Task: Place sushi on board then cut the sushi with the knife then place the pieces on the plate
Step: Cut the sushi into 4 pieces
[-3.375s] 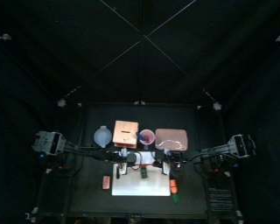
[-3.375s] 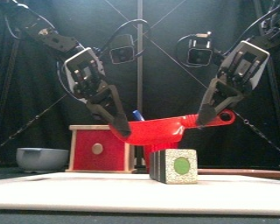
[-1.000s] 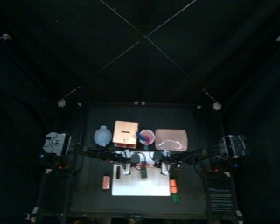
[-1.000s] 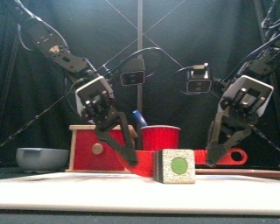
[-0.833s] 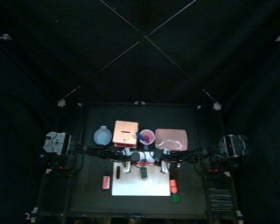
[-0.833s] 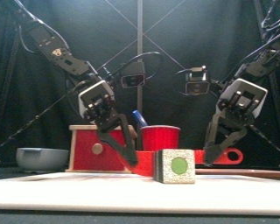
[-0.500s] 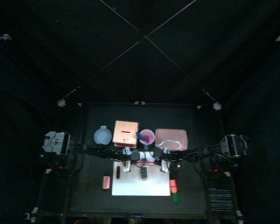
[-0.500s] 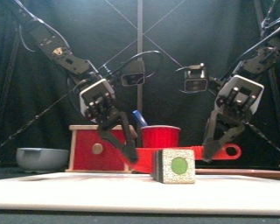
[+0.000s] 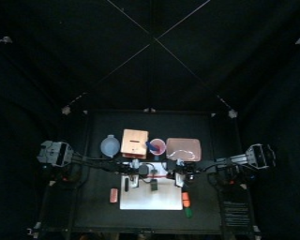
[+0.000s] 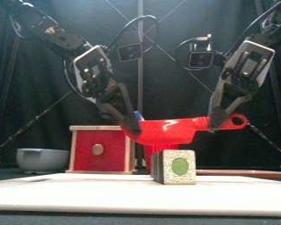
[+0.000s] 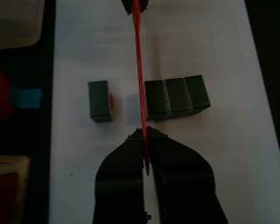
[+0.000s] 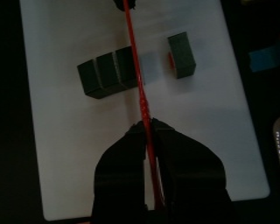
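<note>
above the white cutting board [image 11: 230, 131], mid-task at the cutting step: red knife [image 10: 176, 128] held level and high between both arms. left gripper [image 10: 131, 126] clamped on the blade end, right gripper [image 10: 212, 120] on the ringed handle end, jaws of each closed tight on it. below, on the board, sushi [image 10: 176, 166] already in two parts: single block [image 11: 101, 101] set apart from a row of three [image 11: 178, 96], with the blade edge over the gap between them. judging by the uncut row, calls next for shifting the blade over a seam in that row, then pressing straight down with both ends together, without tipping the blocks. behind the board, pink tray [image 9: 184, 148], no pieces on it as far as can be told. from the front, shows only one green-centred end face, other blocks hidden behind it. from high above, too small to make out jaws or pieces.
</note>
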Action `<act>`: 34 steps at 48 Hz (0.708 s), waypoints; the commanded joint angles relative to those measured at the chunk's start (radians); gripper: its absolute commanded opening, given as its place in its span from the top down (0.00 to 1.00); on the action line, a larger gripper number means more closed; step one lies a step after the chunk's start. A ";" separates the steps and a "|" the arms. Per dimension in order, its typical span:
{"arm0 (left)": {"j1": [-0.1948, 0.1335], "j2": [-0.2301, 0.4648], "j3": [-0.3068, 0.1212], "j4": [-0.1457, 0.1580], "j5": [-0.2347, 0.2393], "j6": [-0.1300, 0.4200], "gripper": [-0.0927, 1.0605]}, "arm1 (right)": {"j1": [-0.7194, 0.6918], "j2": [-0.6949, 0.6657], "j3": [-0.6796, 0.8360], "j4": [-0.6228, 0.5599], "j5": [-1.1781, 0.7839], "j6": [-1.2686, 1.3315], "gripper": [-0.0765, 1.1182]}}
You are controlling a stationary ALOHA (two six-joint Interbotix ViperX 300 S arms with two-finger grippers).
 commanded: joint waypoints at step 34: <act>-0.061 0.023 -0.025 -0.089 0.000 0.003 0.63 | 0.043 0.017 -0.006 0.057 -0.011 0.005 0.65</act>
